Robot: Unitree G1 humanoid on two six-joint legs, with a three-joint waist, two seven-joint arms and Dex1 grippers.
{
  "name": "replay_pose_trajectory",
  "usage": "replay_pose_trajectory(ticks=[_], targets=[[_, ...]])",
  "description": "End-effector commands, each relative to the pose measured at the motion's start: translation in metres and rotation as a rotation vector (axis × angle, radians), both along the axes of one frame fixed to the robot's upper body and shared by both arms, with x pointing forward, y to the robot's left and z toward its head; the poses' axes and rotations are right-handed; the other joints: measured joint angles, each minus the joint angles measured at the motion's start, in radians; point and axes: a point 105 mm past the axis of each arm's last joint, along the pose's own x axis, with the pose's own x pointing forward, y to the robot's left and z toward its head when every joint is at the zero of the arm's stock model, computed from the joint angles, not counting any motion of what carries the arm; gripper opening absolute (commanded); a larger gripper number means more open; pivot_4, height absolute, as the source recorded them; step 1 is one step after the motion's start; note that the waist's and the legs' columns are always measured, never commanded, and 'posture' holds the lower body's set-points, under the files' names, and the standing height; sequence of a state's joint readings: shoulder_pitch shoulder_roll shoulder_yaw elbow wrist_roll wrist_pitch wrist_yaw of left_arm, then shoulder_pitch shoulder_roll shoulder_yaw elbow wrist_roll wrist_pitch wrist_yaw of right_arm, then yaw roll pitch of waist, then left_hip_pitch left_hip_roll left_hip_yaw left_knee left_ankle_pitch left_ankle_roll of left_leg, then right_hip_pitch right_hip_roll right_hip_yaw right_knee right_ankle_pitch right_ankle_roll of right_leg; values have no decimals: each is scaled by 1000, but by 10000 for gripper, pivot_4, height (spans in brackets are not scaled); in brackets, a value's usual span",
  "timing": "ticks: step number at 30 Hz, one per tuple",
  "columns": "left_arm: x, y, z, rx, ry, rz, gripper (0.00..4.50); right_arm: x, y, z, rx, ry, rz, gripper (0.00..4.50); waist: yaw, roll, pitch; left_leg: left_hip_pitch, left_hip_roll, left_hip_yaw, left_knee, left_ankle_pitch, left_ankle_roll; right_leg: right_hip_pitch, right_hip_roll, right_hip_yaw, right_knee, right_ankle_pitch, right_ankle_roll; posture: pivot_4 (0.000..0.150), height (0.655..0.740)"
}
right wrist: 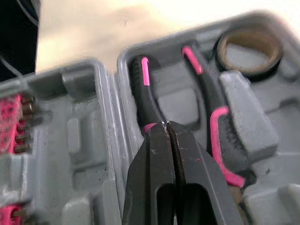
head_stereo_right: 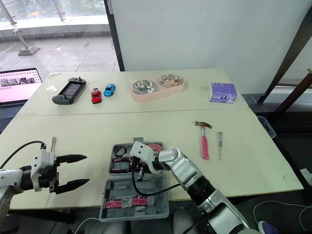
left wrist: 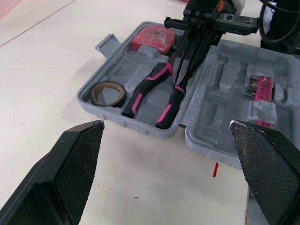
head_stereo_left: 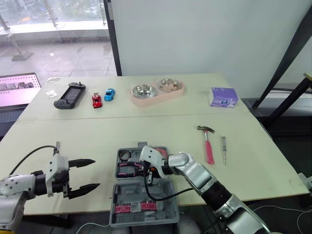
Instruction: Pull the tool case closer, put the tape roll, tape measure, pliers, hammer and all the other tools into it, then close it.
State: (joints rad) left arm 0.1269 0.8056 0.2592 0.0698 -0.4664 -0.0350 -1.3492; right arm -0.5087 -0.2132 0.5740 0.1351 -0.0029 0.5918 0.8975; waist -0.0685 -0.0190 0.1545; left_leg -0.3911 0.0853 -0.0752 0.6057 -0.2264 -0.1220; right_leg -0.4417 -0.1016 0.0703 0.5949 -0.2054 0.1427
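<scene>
Cream table (head_stereo_left: 146, 131) beside window (head_stereo_left: 53, 29); left claw (head_stereo_left: 96, 173) wide apart, right claw (right wrist: 167, 125) tight together, empty.

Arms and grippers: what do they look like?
Left arm and right arm: silver-grey shells, black joints, white wrist housings, a black cable looping along each. Left gripper and right gripper: two black tapered fingers each; the left's pads are knurled.

Tool case (head_stereo_left: 163, 194) lies open at near table (head_stereo_left: 97, 131) edge. Far half holds tape roll (head_stereo_left: 125, 156) + pliers (head_stereo_left: 128, 168); pink bits (head_stereo_left: 134, 208) in near half. R gripper (head_stereo_left: 149, 176) is down inside far half, next to pliers. L gripper (head_stereo_left: 96, 173) sits left of case, fingers spread, holding nothing. Hammer (head_stereo_left: 207, 142) + screwdriver (head_stereo_left: 224, 149) lie side by side on table, well right of case. Far side: game controller (head_stereo_left: 69, 95), 2 toy cars (head_stereo_left: 97, 100), pink double bowl (head_stereo_left: 157, 91), purple box (head_stereo_left: 223, 96).
</scene>
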Motion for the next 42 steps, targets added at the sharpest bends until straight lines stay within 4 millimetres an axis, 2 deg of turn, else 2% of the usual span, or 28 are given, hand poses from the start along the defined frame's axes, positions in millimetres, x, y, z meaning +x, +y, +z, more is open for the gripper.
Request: replay_pose_trajectory(ticks=[1,3,6,10,11,12,13,14,17,20,23,27,31,35,42], targets=[[1,0,8,21,-29,-11,45000,-17,-25,-42,-164,129,-28,581,0,0,0,0,0,0,0,0,0,0,0,0,0,0,0,1500,7387],[1,-2,7,28,-27,-12,45000,-10,-16,-25,-80,67,-12,581,0,0,0,0,0,0,-1,0,0,0,0,0,-1,0,0,1500,7387],[1,-3,4,45,-16,-15,45000,3,-2,19,141,-44,-9,581,1,-2,1,-2,0,0,-4,0,0,1,0,0,-1,0,0,1500,7387],[0,-8,1,55,-10,-29,45000,13,-15,74,309,-154,-18,581,0,-5,12,-3,0,0,-6,0,0,-1,0,0,0,0,0,1500,7387],[-1,-10,-1,54,2,-31,41085,11,-22,83,329,-163,-4,0,0,-5,12,-3,0,0,-6,0,0,-1,0,0,0,0,0,1500,7387],[-2,-11,-2,54,11,-32,39936,8,-27,89,340,-167,7,0,1,-6,12,-3,0,0,-7,0,0,-2,0,0,0,0,0,1500,7387],[-3,-13,-3,50,22,-36,36879,5,-35,93,341,-151,15,0,1,-6,12,-3,0,0,-7,0,0,-2,0,0,0,0,0,1500,7387],[-4,-14,-6,55,38,-43,32044,1,-45,95,329,-132,23,0,1,-6,12,-3,0,0,-8,0,0,-1,0,0,0,-1,1,1500,7387],[-10,-15,-19,90,87,-65,17341,-14,-92,86,185,-36,48,0,9,-6,13,-4,0,0,-9,0,0,-1,0,0,-1,-2,-2,1500,7387],[-11,-16,-26,114,97,-75,1609,-22,-120,73,54,22,44,0,17,-9,17,-4,0,0,-9,0,0,-2,0,0,-1,-3,-3,1500,7387],[-12,-21,-36,158,108,-85,669,-24,-140,64,-53,53,14,0,14,-9,19,-3,0,1,-9,0,1,-3,0,0,-1,-4,-2,1500,7387],[-10,-29,-50,205,121,-79,669,-25,-151,46,-226,28,13,0,12,-12,22,-3,0,1,-8,0,0,-3,0,0,-1,-4,-2,1500,7387],[-5,-34,-64,260,132,-54,669,-20,-133,34,-281,-22,-5,0,11,-13,22,-3,0,1,-8,0,0,-3,0,0,-1,-3,-3,1500,7387],[1,-38,-67,285,114,-26,669,-11,-124,21,-323,-83,-47,0,21,-13,22,-3,0,1,-8,0,1,-3,0,0,0,-2,-4,1500,7387],[13,-57,-67,299,62,-28,669,-19,-107,16,-335,-67,-6,0,34,-12,22,-2,-1,1,-7,0,0,-1,0,0,0,-3,-3,1500,7387]])
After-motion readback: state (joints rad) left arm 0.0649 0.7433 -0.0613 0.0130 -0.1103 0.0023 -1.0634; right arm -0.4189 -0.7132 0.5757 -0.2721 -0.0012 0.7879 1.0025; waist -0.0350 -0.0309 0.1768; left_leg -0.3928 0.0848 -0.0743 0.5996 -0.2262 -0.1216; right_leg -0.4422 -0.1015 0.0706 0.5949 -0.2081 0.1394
